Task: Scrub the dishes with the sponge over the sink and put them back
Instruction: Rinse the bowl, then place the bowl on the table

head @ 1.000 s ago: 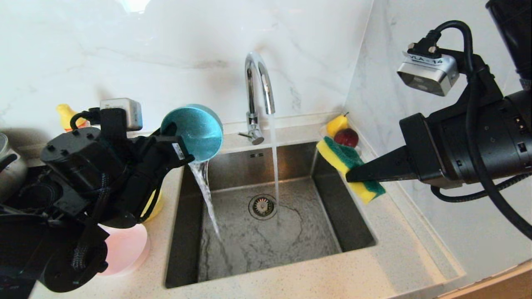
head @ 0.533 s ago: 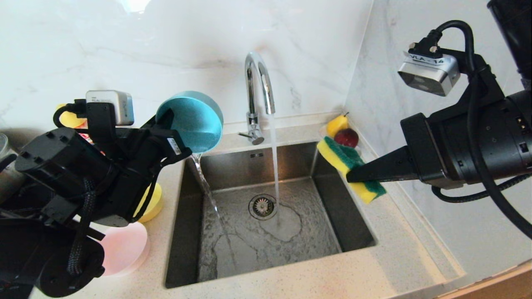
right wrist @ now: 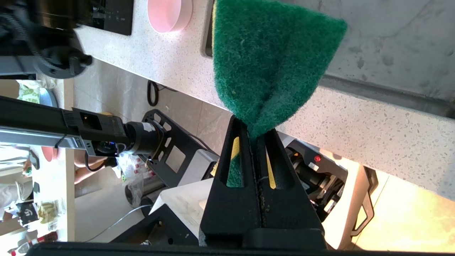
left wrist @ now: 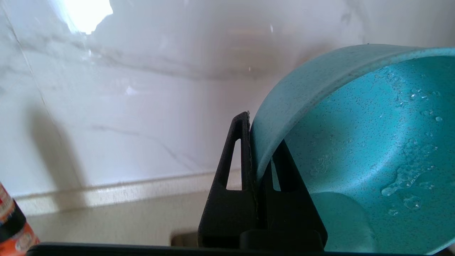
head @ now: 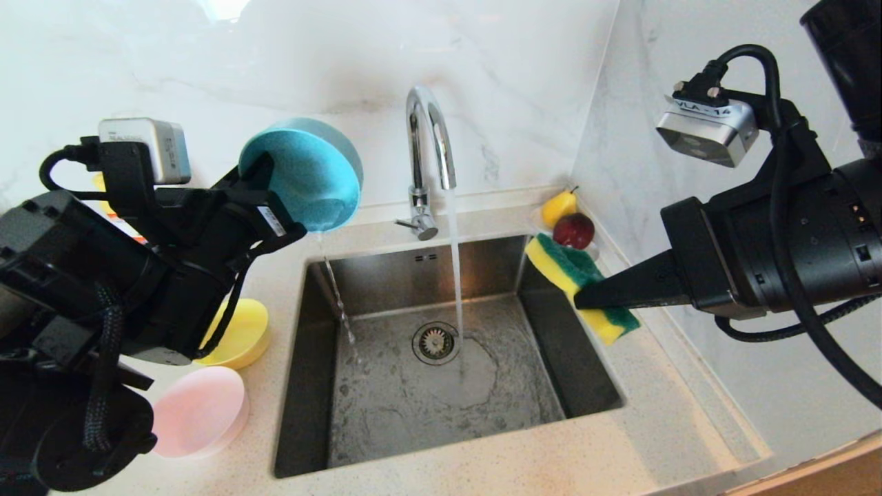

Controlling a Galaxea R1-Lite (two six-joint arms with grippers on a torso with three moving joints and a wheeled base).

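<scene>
1. There are three bowls. I hold the teal bowl (head: 306, 172) by its rim in my left pincer (head: 265, 207), clenched on the wall with one finger inside and one outside. It is raised above the sink's left rear corner, tipped on its side with the mouth facing toward me and the sink; drops cling to its inside, and a thin trickle (head: 337, 300) falls from it into the basin.
2. The yellow bowl (head: 241, 334) and the pink bowl (head: 200, 410) sit upright on the counter (head: 482, 468) left of the sink, the yellow one behind the pink one and close to it, partly hidden by my left arm.
3. There is one sponge (head: 579, 282). My right pincer (head: 586, 297) is clenched on it, green face up and yellow foam below, hanging over the sink's right edge. In the right wrist view the sponge (right wrist: 266, 67) is pinched into a fold between the fingers (right wrist: 231, 177).
4. The one sink (head: 441, 399) has a wet floor and a round drain (head: 435, 342) in the middle.
5. One faucet (head: 427, 158) stands behind the basin, running a steady stream (head: 456, 275) that lands just right of the drain.
6. Two fruits lie in the back right corner just behind the sponge: a yellow one (head: 558, 207) and a red one (head: 574, 229), touching.
</scene>
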